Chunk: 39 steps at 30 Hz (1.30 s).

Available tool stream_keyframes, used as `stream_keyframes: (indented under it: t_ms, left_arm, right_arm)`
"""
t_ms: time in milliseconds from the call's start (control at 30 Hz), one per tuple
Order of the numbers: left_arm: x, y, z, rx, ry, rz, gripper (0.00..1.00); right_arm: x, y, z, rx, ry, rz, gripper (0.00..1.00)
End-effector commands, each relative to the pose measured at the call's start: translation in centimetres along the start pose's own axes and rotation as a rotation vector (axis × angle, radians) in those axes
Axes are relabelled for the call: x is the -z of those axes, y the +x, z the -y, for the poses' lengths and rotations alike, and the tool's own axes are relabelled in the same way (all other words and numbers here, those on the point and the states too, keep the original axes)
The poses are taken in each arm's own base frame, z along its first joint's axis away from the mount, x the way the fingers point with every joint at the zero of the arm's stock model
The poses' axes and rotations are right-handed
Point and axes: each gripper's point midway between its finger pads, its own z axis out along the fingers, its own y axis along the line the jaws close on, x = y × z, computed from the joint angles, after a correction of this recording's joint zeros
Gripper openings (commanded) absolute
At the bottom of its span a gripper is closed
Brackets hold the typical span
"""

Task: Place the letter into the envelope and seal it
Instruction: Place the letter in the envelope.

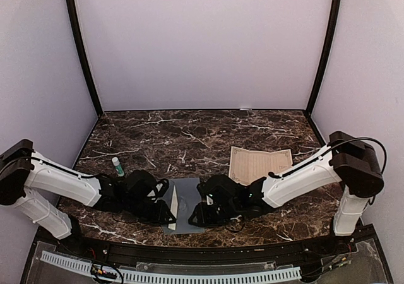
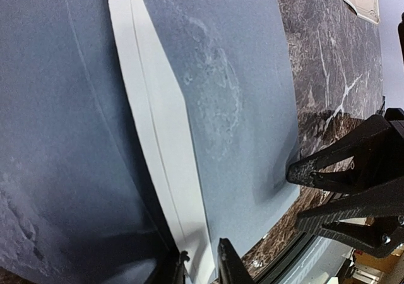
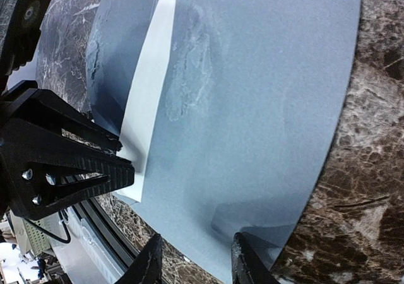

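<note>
The grey-blue envelope (image 1: 187, 206) lies flat near the front edge between both grippers. Its flap (image 1: 173, 203) is lifted and shows a white inner face (image 2: 158, 145). My left gripper (image 2: 201, 266) is partly open at the flap's edge at the envelope's left side, and it also shows in the right wrist view (image 3: 123, 164). My right gripper (image 3: 197, 262) is open over the envelope's near right corner (image 3: 278, 227), with one fingertip (image 3: 245, 246) at the paper's edge. The cream bordered letter (image 1: 259, 164) lies flat to the right rear, held by neither gripper.
A small glue stick with a white cap and green body (image 1: 117, 166) stands left of the envelope, behind the left arm. The table's black front rail (image 1: 202, 259) runs just beyond the envelope's near edge. Purple walls close in the back and sides.
</note>
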Motion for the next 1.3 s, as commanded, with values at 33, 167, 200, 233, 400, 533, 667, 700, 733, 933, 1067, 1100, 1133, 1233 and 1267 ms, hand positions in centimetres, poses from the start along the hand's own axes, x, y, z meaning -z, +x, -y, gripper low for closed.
stream_keyframes:
  t_ms: [33, 167, 200, 233, 400, 533, 667, 700, 733, 933, 1067, 1100, 1133, 1233, 1267]
  left_arm:
    - [-0.9, 0.9, -0.2, -0.014, -0.028, -0.046, 0.17]
    - [-1.3, 0.9, 0.4, -0.026, -0.028, -0.044, 0.15]
    - [-1.4, 0.8, 0.5, -0.027, -0.028, -0.040, 0.14]
    - [-1.4, 0.7, 0.7, -0.026, -0.023, -0.035, 0.14]
    - [-0.9, 0.2, 0.4, -0.035, -0.056, -0.008, 0.13]
    - [0.5, -0.5, 0.2, -0.042, -0.088, 0.040, 0.29]
    - [2.0, -0.8, 0.4, -0.040, -0.083, 0.079, 0.42]
    - [2.1, -0.8, 0.5, -0.038, -0.078, 0.079, 0.44]
    - [2.2, -0.7, 0.5, -0.035, -0.078, 0.074, 0.45]
    - [1.7, 0.2, 0.6, -0.013, -0.036, 0.038, 0.45]
    - [1.3, 0.4, 1.0, -0.012, -0.016, 0.022, 0.45]
    - [1.2, 0.4, 1.1, -0.012, -0.016, 0.021, 0.44]
    - [1.1, 0.6, 1.0, -0.014, -0.018, 0.015, 0.44]
    - [0.7, 1.0, 0.8, -0.015, -0.027, -0.001, 0.42]
    - [0.6, 1.2, 0.7, -0.015, -0.031, -0.010, 0.41]
  right_arm:
    - [-0.4, 0.0, -1.3, 0.016, -0.025, 0.002, 0.34]
    - [-0.5, 0.1, -1.3, 0.017, -0.027, -0.002, 0.29]
    - [-0.5, 0.1, -1.4, 0.017, -0.028, -0.002, 0.28]
    - [-0.5, 0.0, -1.4, 0.017, -0.029, 0.000, 0.28]
    - [0.3, -0.4, -1.1, 0.019, -0.001, 0.029, 0.30]
    - [1.9, -1.3, -0.7, 0.025, 0.049, 0.082, 0.34]
    - [3.2, -1.9, 0.3, 0.032, 0.115, 0.121, 0.36]
    - [3.4, -1.9, 0.6, 0.035, 0.128, 0.125, 0.37]
    - [3.5, -1.9, 0.8, 0.035, 0.137, 0.128, 0.38]
    - [3.2, -1.2, 1.7, 0.019, 0.152, 0.101, 0.38]
    - [3.1, -0.7, 2.4, 0.002, 0.161, 0.093, 0.40]
    - [3.1, -0.6, 2.4, 0.002, 0.163, 0.091, 0.40]
    - [3.0, -0.6, 2.5, 0.001, 0.163, 0.090, 0.40]
    - [2.7, -0.4, 2.7, 0.000, 0.170, 0.081, 0.41]
    - [2.6, -0.4, 2.8, -0.001, 0.171, 0.077, 0.41]
